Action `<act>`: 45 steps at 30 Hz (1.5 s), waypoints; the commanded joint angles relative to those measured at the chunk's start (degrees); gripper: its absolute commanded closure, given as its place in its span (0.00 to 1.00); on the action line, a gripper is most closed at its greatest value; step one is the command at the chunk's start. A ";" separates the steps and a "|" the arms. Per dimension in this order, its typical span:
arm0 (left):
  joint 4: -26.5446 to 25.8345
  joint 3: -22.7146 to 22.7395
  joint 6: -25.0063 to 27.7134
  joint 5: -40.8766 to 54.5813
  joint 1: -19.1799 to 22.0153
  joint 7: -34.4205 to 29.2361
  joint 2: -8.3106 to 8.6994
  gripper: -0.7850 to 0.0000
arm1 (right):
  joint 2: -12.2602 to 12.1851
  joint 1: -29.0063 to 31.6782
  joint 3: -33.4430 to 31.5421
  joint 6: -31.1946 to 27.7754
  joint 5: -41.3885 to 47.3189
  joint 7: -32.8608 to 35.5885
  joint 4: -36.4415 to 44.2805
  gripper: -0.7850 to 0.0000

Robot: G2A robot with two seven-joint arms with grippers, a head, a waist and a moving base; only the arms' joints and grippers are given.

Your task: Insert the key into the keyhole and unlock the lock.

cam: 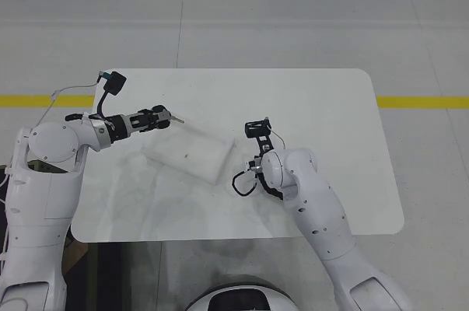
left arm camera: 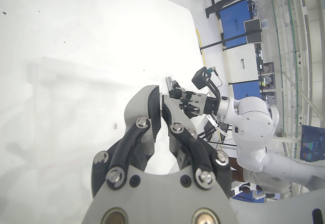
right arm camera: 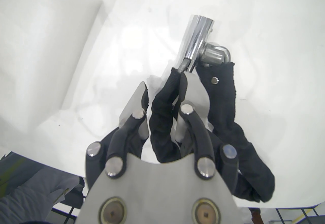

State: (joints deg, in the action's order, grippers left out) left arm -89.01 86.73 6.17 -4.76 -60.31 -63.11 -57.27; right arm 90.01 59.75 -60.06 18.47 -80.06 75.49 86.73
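Note:
My right gripper (right arm camera: 170,80) is closing on the lock (right arm camera: 196,36), a chrome cylinder with a knurled knob and a black fabric strap (right arm camera: 223,98) attached to it. In the top view this gripper (cam: 162,117) is near the table's middle. My left gripper (left arm camera: 161,104) is shut on the key (left arm camera: 160,105), a thin metal sliver seen edge-on between the black pads. It points at the lock (left arm camera: 169,84) lying on the table across from it. The left arm's wrist camera (cam: 257,127) sits at the table's back left.
A flat white box (cam: 189,154) lies on the white table (cam: 320,101) between the two arms, left of the lock; it also appears beside the right gripper as the same white box (right arm camera: 38,39). The table's right half is bare. A yellow floor line runs behind.

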 commanded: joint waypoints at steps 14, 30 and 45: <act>0.00 0.00 0.00 0.00 0.00 0.00 0.00 1.00 | 0.34 7.27 -13.21 -9.25 10.25 -3.28 12.94 1.00; 0.00 0.00 0.00 0.00 0.00 0.00 0.00 1.00 | -0.19 16.34 -21.31 -12.92 26.67 -11.65 18.87 1.00; 0.00 0.00 0.00 0.00 0.00 0.00 0.00 1.00 | -1.82 12.95 -31.84 -21.49 77.22 -9.72 3.55 1.00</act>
State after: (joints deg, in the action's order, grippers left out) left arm -89.01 86.73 6.17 -4.76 -60.31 -63.11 -57.27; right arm 88.35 73.36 -91.95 -2.88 -4.81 64.73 91.44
